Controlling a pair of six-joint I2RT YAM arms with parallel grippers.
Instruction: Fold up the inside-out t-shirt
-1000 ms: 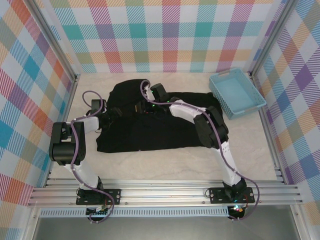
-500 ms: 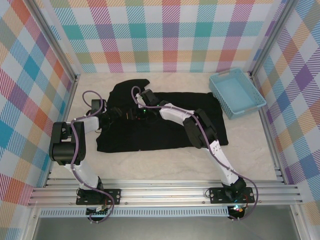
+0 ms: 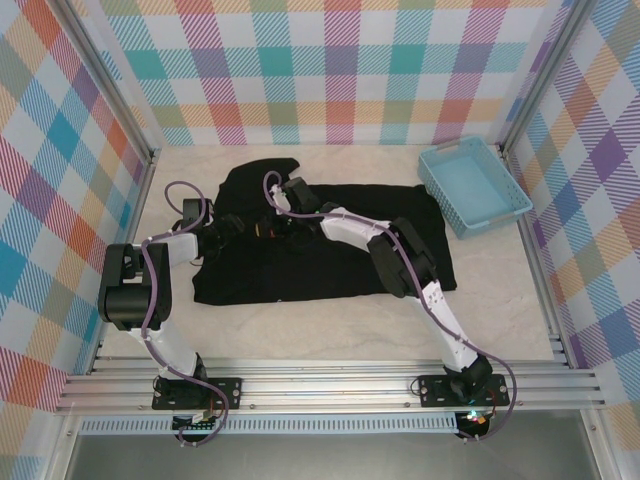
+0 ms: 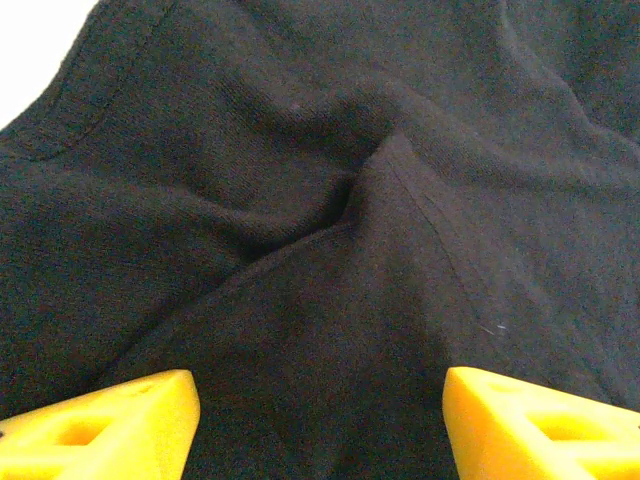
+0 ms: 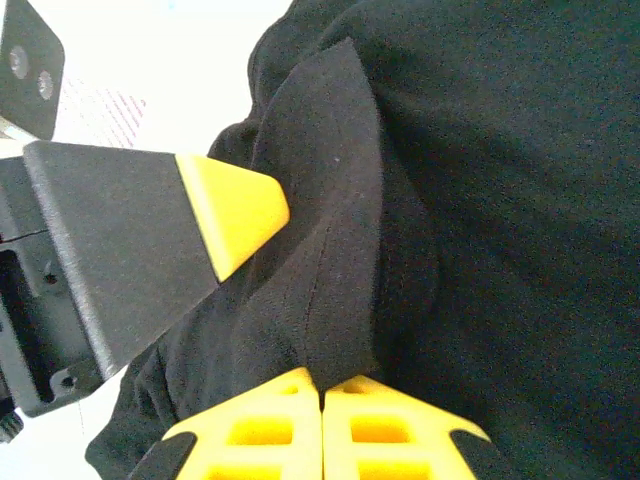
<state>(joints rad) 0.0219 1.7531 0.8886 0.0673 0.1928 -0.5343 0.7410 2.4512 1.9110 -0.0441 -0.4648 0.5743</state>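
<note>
Little of the folding looks finished: the inside-out t-shirt (image 3: 330, 250) lies spread across the middle of the table (image 3: 300, 320), bunched at its far-left corner. There the right gripper (image 5: 322, 400) has its jaws closed on a ridge of cloth, and the left gripper (image 4: 320, 425) hovers open just beside it.

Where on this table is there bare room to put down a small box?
Free: the near pale table strip between the black cloth t-shirt and the arm bases; the patch between t-shirt, light-blue plastic tray and right wall. Crowded: the shirt's left part, where the open left gripper sits beside the right gripper, shut on a fold.
</note>
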